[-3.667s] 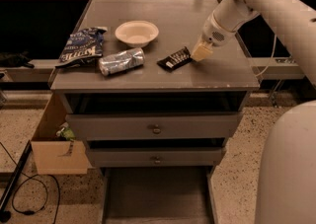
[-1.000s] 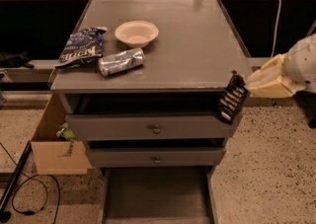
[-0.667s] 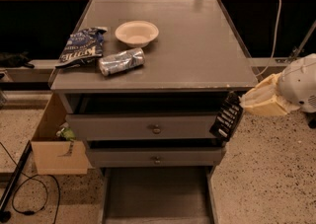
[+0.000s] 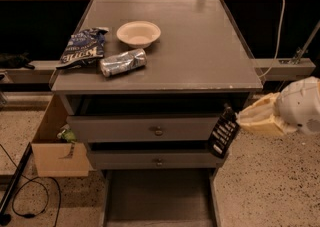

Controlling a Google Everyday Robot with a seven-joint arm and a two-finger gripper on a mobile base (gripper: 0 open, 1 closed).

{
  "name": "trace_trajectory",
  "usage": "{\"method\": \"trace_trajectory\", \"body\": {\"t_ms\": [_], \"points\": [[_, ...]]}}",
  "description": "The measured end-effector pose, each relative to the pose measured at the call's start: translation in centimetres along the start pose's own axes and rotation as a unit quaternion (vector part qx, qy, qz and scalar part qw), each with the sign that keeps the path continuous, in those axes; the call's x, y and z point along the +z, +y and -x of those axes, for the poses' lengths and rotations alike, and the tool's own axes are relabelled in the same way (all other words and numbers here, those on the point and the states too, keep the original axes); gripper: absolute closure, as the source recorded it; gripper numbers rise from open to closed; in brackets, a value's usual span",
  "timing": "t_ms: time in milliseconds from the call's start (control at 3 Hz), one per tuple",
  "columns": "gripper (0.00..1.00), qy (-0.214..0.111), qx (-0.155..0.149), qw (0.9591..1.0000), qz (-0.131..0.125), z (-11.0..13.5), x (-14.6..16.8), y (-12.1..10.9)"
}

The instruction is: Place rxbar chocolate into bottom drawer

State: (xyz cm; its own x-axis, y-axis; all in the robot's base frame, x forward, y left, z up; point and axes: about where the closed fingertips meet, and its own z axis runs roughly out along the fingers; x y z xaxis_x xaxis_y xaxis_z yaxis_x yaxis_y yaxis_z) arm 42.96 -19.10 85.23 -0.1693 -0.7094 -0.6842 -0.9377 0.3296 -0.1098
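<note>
Bottom drawer: lowest grey tray drawer [image 4: 160, 197], pulled out at 6 o'clock in the view, with a flat floor and low sides.
Task item: rxbar chocolate [image 4: 223, 132], a small flat black wrapper bar with white lettering. It hangs tilted in the air at 4 o'clock, in front of the right ends of the two knobbed grey drawers [image 4: 150, 130] and above the right edge of the tray.
Handling: likely light and fairly stiff. The wrapper looks slick, so it could slide or swing when pinched. The best hold is across the flat faces near one end.
Claw: cream-coloured two-finger claw [image 4: 240, 118] at 3 o'clock of the bar, clamped on its upper end. Nothing else touches it.
Next move, by my reckoning: shift toward 8 o'clock over the tray floor and go low before letting go.
Side: open cardboard box [image 4: 55, 143] at 9 o'clock beside the cabinet.
Table: grey top [image 4: 200, 46]. A crushed silver can [image 4: 123, 62], a blue-and-white crinkled chip bag [image 4: 82, 47] and a pale round bowl [image 4: 138, 33] are grouped at 11 o'clock, well apart from the claw.
</note>
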Motion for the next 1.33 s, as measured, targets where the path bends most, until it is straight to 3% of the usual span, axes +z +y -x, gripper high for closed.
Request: {"method": "trace_trajectory", "body": {"t_ms": [333, 667, 1333], "points": [[1.0, -0.046, 0.024, 0.9984, 0.024, -2.2, 3.6, 3.6], [1.0, -0.085, 0.027, 0.9951, 0.041, -4.0, 7.4, 5.7], [1.0, -0.098, 0.033, 0.9938, 0.041, -3.4, 8.9, 5.6]]}}
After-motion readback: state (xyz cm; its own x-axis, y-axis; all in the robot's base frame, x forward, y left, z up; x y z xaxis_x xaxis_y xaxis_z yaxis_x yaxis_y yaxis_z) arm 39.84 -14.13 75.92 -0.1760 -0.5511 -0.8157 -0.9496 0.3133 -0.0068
